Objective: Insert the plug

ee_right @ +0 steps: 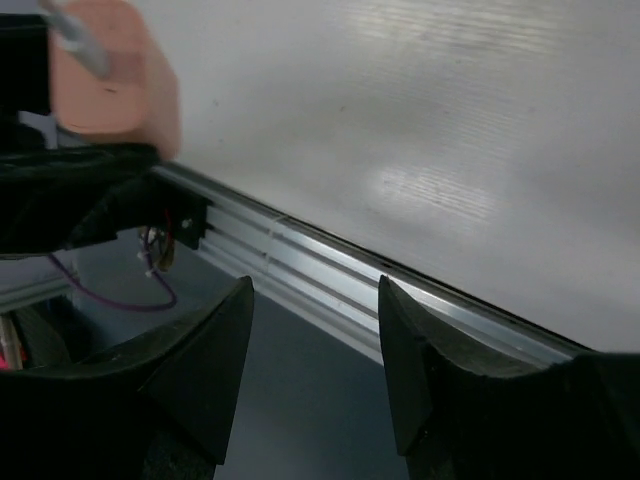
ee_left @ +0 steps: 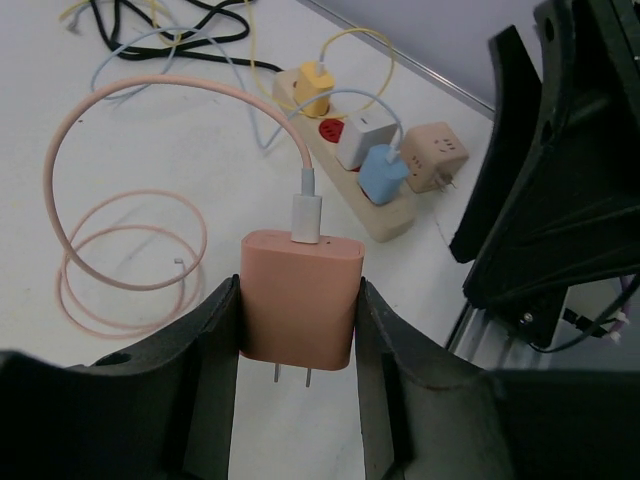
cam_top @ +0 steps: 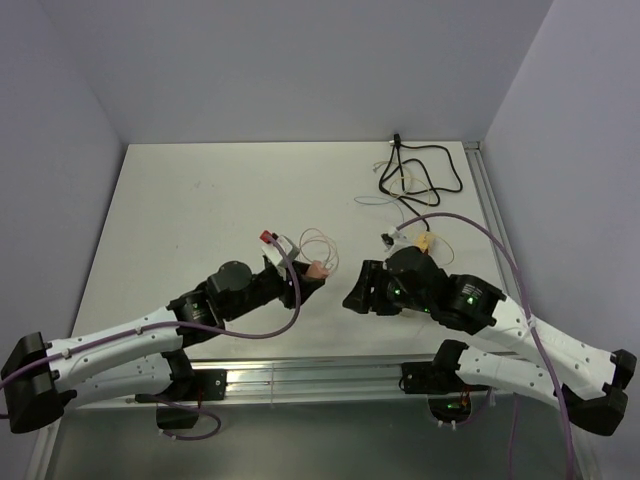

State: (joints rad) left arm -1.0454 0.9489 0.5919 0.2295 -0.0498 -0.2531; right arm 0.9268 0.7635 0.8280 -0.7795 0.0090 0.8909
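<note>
My left gripper is shut on the plug, a pink charger block held by its sides. Its two metal prongs point toward the wrist, and a pink cable leaves its far end and coils on the table. From above, the plug sits at the tip of the left gripper, near the table's front middle. A beige power strip lies beyond it, carrying yellow, white and blue chargers. My right gripper faces the plug from the right; in its wrist view the right gripper is open and empty.
A loose beige adapter lies beside the strip. Black cables and thin pale wires are tangled at the back right. The aluminium rail runs along the table's front edge. The right arm stands close on the right.
</note>
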